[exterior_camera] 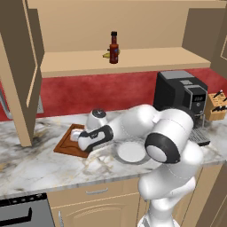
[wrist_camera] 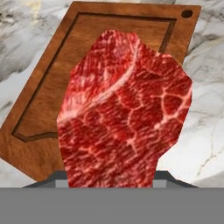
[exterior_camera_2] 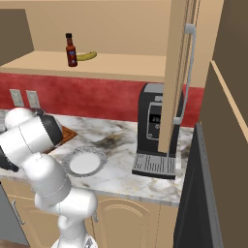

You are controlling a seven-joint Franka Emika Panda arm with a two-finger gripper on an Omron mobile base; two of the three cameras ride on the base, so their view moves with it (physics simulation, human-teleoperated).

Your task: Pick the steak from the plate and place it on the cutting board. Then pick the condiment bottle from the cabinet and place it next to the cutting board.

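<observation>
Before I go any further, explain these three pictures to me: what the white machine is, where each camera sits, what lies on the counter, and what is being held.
The white machine is a jointed robot arm on a drivable base in a rendered kitchen. Two pictures come from cameras on the base, behind the arm to its left and right. The third looks along the pincer itself.

On the marble counter lie a reddish-brown cutting board and a round plate, now bare, beside a black coffee machine. In the open cabinet above stand a condiment bottle and a banana.

The pincer reaches over the board. In the hand view, the raw steak hangs right before the camera above the board, so it appears to be gripped.
</observation>
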